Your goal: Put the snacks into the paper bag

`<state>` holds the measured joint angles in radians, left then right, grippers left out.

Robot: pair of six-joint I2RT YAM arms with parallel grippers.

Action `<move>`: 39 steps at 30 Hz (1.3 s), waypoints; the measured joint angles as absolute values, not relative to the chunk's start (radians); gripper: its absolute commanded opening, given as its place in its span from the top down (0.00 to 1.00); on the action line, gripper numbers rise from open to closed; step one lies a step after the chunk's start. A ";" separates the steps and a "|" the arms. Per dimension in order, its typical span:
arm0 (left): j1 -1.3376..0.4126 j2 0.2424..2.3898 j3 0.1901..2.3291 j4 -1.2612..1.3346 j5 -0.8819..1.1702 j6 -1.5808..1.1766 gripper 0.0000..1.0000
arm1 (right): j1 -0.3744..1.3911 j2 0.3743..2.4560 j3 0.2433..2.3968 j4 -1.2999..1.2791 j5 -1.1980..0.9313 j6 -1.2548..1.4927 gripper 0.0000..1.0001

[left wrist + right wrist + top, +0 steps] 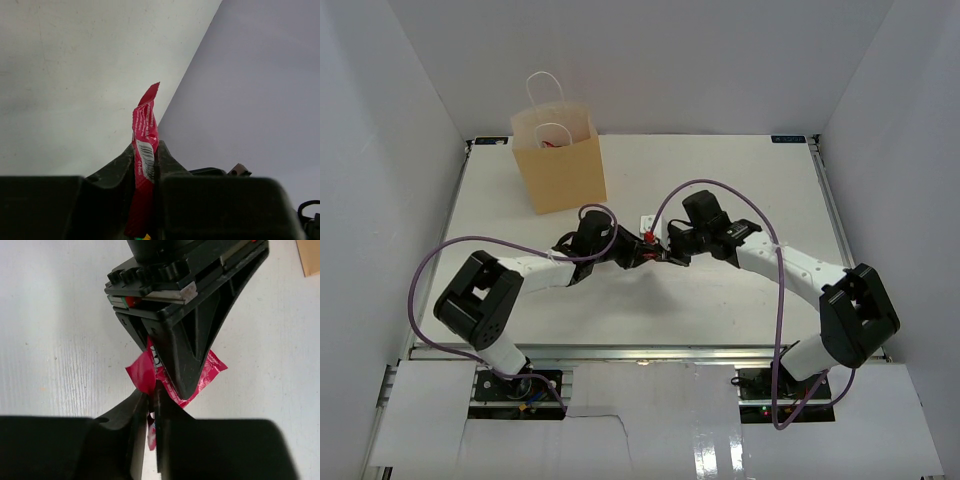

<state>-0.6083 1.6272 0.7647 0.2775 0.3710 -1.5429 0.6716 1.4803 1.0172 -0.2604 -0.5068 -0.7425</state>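
Near edge: two arm bases, arms bent inward over table (750,190).
Mid-table: left gripper (638,251) and right gripper (666,254) meet tip to tip.
Left fingers (170,162): clamped on red wrapper (145,135). Wrapper stands edge-on between pads, barcode panel visible, twisted free end projects past tips.
Right fingers (134,407): clamped on same wrapper from opposite side. Crumpled foil fans out around left fingertips.
Far left: paper bag (560,170) upright on table, mouth open, white cord handles raised, well apart from both grippers.
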 measured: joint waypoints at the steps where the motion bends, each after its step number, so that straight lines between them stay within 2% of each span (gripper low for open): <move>1: -0.608 1.624 0.765 0.282 0.365 -1.539 0.85 | 0.674 1.480 1.017 -0.258 -0.503 -0.737 0.79; 3: -0.608 1.619 0.761 0.284 0.357 -1.533 0.93 | 0.675 1.480 1.017 -0.257 -0.496 -0.730 0.70; 5: -0.607 1.615 0.760 0.284 0.350 -1.520 0.99 | 0.674 1.480 1.017 -0.263 -0.493 -0.735 0.43; 7: -0.599 1.609 0.760 0.282 0.342 -1.502 1.00 | 0.672 1.476 1.017 -0.281 -0.499 -0.730 0.31; 10: -0.570 1.578 0.761 0.249 0.342 -1.448 1.00 | 0.649 1.457 1.020 -0.321 -0.537 -0.727 0.18; 16: -0.465 1.486 0.904 -0.010 0.294 -1.232 1.00 | 0.488 1.374 1.072 -0.405 -0.673 -0.690 0.17; 20: -0.394 1.473 1.158 -0.165 0.251 -1.083 1.00 | 0.359 1.312 1.077 -0.411 -0.716 -0.660 0.17; 24: -0.317 1.472 1.411 -0.264 0.229 -0.991 1.00 | 0.316 1.289 1.046 -0.413 -0.723 -0.648 0.16; 28: -0.195 1.491 1.607 -0.307 0.242 -0.980 1.00 | 0.312 1.286 1.003 -0.418 -0.723 -0.631 0.16; 34: -0.036 1.605 1.747 -0.320 0.281 -1.050 1.00 | 0.307 1.283 0.981 -0.412 -0.717 -0.608 0.16; 38: 0.011 1.702 1.755 -0.344 0.319 -1.102 0.94 | 0.303 1.282 0.971 -0.400 -0.708 -0.597 0.16; 39: 0.019 1.725 1.755 -0.351 0.330 -1.113 0.90 | 0.302 1.282 0.969 -0.400 -0.706 -0.593 0.16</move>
<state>0.0185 1.7248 1.7554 -0.3511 0.3302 -1.1126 0.3019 1.2816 0.9691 -0.4000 -0.7055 -0.5930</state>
